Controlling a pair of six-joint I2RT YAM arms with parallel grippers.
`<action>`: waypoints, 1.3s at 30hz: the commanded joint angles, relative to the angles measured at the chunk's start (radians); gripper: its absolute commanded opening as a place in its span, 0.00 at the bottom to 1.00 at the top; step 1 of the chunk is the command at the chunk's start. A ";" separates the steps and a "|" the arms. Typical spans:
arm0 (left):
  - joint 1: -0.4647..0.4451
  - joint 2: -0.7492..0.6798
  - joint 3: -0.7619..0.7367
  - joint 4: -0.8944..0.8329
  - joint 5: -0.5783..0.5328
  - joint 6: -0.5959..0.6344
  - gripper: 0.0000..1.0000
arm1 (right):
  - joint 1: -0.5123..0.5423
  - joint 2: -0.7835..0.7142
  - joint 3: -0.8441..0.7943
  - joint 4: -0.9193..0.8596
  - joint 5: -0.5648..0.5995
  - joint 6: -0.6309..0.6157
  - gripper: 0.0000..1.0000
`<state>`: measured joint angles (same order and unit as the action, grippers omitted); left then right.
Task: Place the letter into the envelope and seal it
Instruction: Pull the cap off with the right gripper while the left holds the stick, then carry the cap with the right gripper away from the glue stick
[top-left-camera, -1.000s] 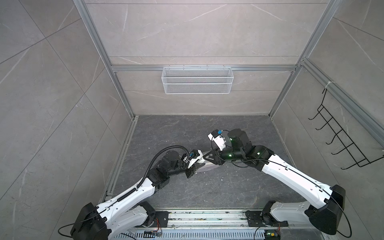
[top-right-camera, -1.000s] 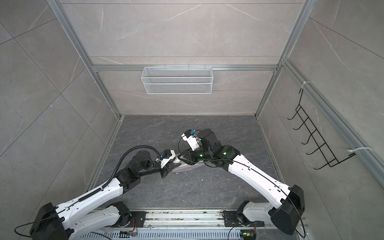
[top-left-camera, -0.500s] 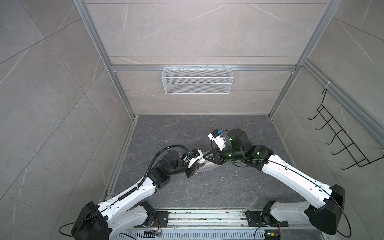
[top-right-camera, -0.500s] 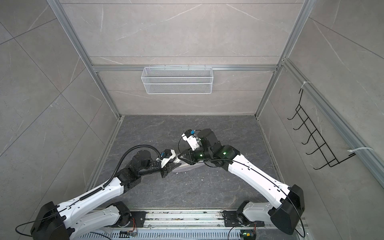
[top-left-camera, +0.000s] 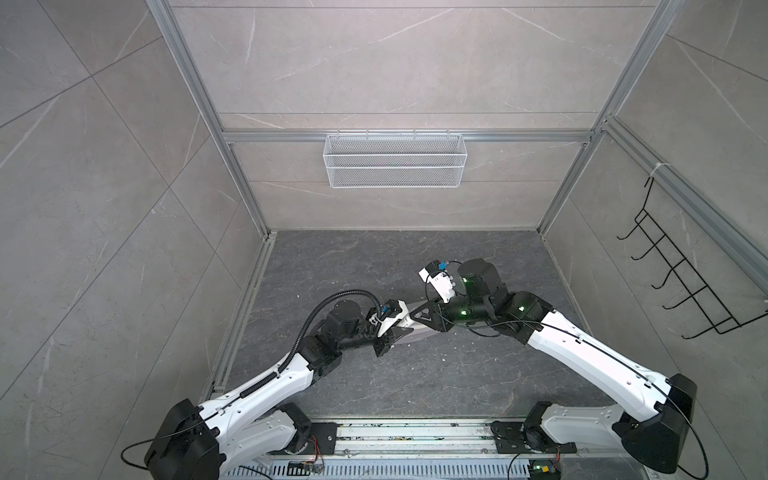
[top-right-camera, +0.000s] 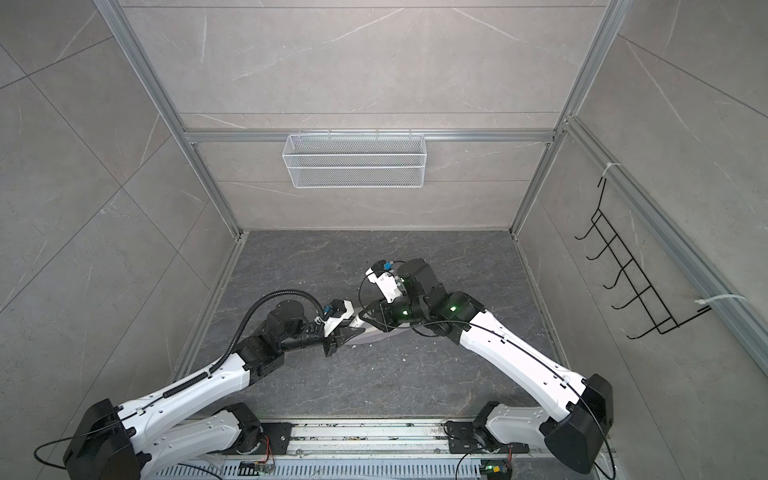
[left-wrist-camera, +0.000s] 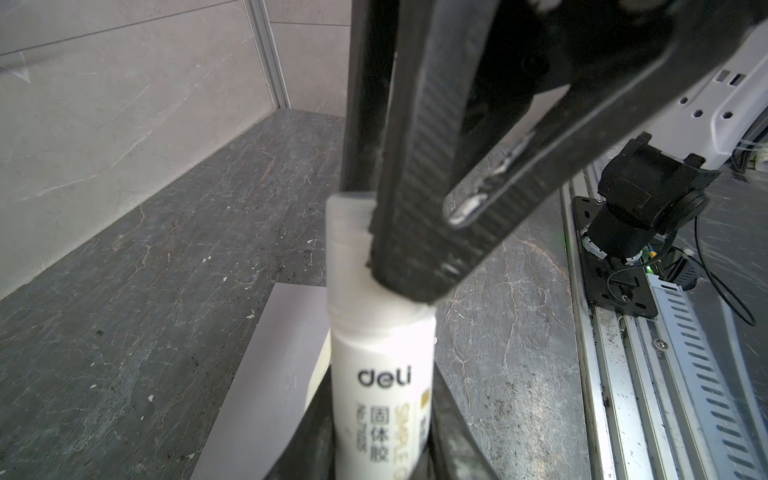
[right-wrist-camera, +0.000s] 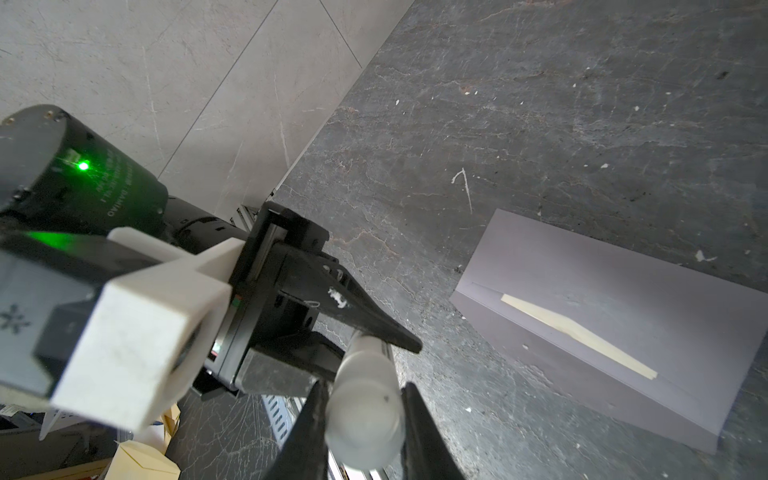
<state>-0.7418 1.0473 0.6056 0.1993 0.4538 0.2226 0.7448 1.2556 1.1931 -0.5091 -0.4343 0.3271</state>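
Two steps look left, gluing and closing: tan paper letter (right-wrist-camera: 582, 336) sits in lavender-grey paper envelope (right-wrist-camera: 623, 270). Left fingers (left-wrist-camera: 453, 436) clamp white plastic glue stick (left-wrist-camera: 382, 361), right fingers (right-wrist-camera: 424, 432) pinch its cap (right-wrist-camera: 365, 415).

A dark grey, marble-veined tabletop (top-left-camera: 374, 257) (top-right-camera: 311, 257) carries the pale lavender-grey envelope (right-wrist-camera: 623, 291) (left-wrist-camera: 270, 374), which lies flat on it. A tan strip of the letter (right-wrist-camera: 582, 336) shows along the envelope's flap line. Small white flecks (right-wrist-camera: 604, 166) dot the tabletop around the envelope.

I saw left gripper (top-left-camera: 404, 329) and right gripper (top-left-camera: 414, 318) tip to tip over the surface (top-left-camera: 374, 266), envelope (top-left-camera: 417, 336) mostly hidden beneath them.
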 joint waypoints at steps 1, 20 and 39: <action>0.000 0.011 0.019 -0.013 0.019 0.013 0.00 | -0.016 -0.049 0.015 0.011 0.029 -0.026 0.15; 0.001 0.021 0.027 -0.021 0.027 0.008 0.00 | -0.065 -0.090 0.012 -0.027 0.085 -0.040 0.15; 0.000 0.012 0.027 -0.034 0.029 0.006 0.00 | -0.212 0.143 0.082 -0.156 0.426 -0.138 0.16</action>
<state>-0.7418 1.0706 0.6056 0.1478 0.4564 0.2226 0.5659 1.3613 1.2438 -0.6407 -0.0593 0.2211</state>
